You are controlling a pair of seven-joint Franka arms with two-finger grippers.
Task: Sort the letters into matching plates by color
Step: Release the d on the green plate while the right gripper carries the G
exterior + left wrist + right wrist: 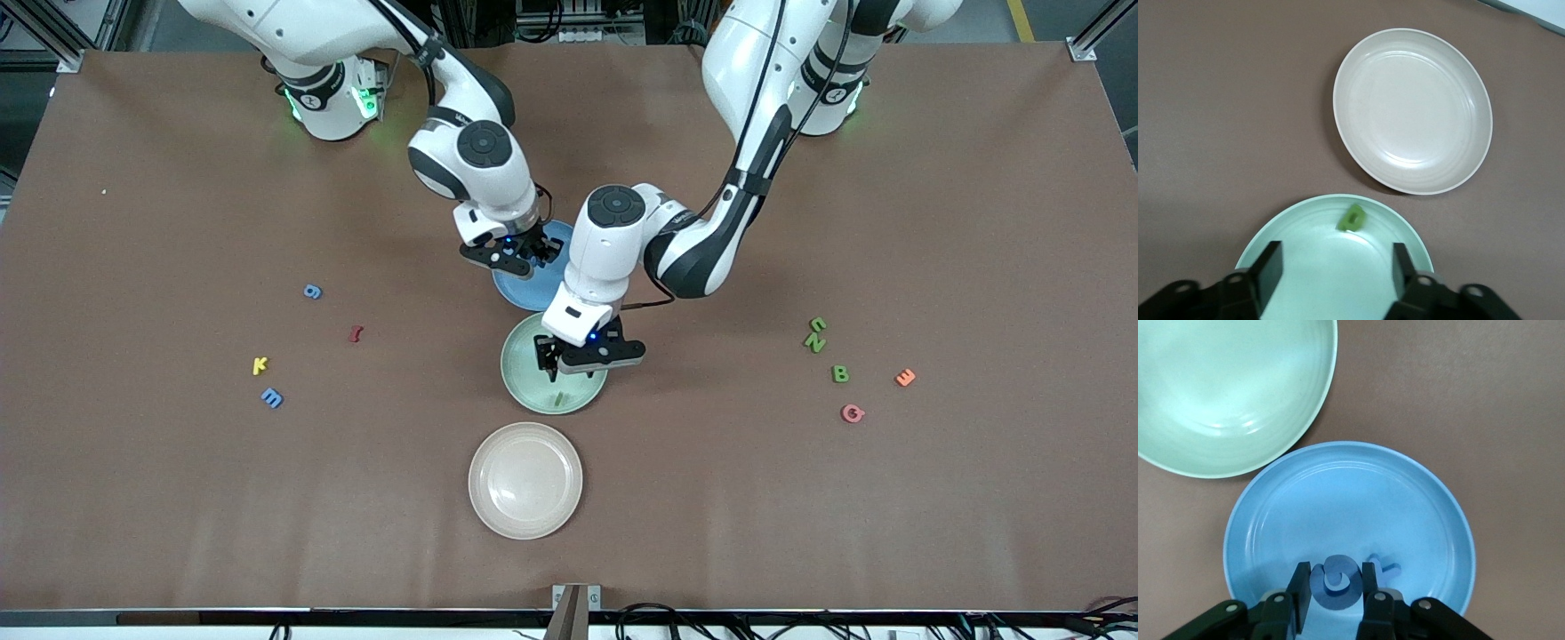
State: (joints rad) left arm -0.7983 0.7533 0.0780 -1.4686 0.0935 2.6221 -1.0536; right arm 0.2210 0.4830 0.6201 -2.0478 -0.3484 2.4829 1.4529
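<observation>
To finish cleanly, the right pincer (1331, 593), pinching a blue letter (1335, 581) low over the blue plate (1271, 513), should release beside the letter already lying there, while the left pincer (1335, 267) hangs spread over the green plate (1305, 213), its green letter (1353, 219) lying just ahead of its fingers.

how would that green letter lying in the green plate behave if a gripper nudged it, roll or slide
The green letter looks chunky and is up on its edge, so it would probably tip over and slide, not roll. The pale green plate looks smooth and glossy, so it may skid easily. The raised rim would likely stop it. It seems small and light, judging by the plate around it.
</observation>
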